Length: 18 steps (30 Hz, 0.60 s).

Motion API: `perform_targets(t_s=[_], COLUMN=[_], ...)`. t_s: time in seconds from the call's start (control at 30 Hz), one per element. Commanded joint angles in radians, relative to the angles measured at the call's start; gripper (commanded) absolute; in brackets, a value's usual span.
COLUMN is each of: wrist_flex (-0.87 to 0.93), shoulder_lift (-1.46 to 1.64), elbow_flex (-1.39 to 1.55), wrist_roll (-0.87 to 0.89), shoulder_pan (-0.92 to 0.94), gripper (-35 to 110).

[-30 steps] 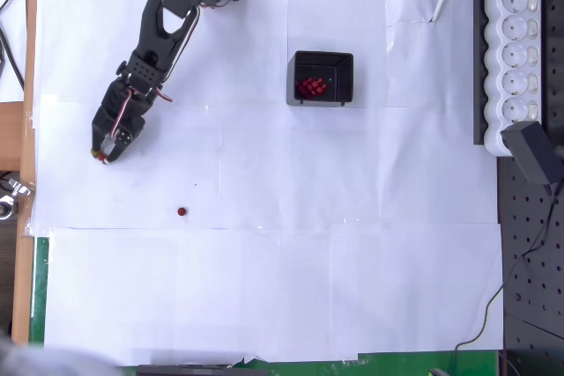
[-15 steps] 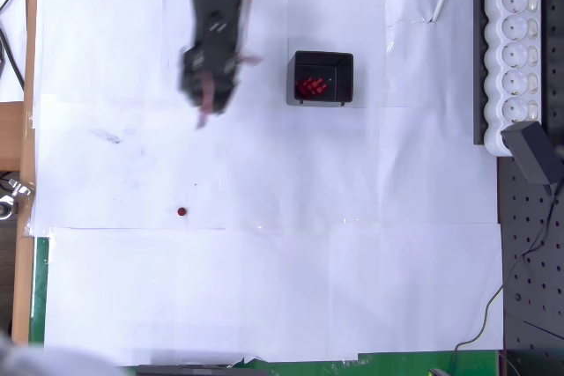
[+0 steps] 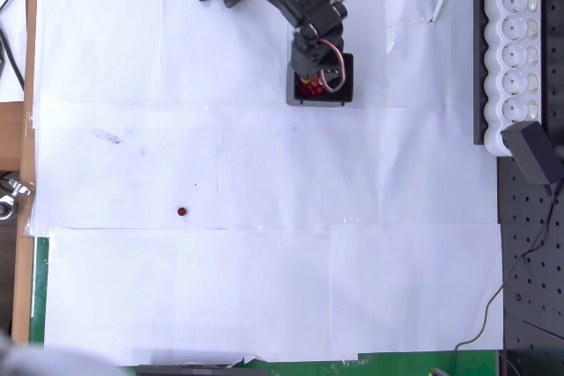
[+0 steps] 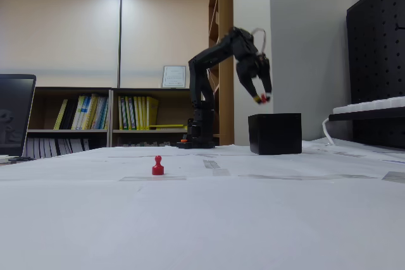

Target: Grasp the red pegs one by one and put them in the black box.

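Here the black, angular end effector point(image 3: 310, 77) hangs over the black box point(image 3: 345, 92), its tips point(image 4: 261, 98) above the open top and clear of the rim in the fixed view. A speck of red with a yellowish spot shows right at those tips, so the fingers seem closed on a red peg, though it is too small to be sure.

The box is a small square container with thin matt walls; from the side it reads as a plain dark cube point(image 4: 274, 133). Directly under the end effector, inside the box, lies a cluster of red pegs point(image 3: 306, 88); they are partly hidden by the wrist and cannot be counted.

One more red peg point(image 3: 181, 212) stands alone on the bench, well away from the end effector. In the fixed view it point(image 4: 157, 166) is a glossy pawn shape, with a round head on a flared base.

The bench point(image 3: 264, 288) is covered with smooth white paper sheets joined edge to edge.
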Motion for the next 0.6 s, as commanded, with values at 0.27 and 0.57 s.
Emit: perform_targets(t_s=[0.27,0.57], wrist_flex=[-0.041,0.172], shoulder_lift=[0.028,-0.247], elbow_flex=[0.026,0.359], wrist_roll=[-0.011,0.029], shoulder_pan=[-0.031,0.15], gripper=[17,18])
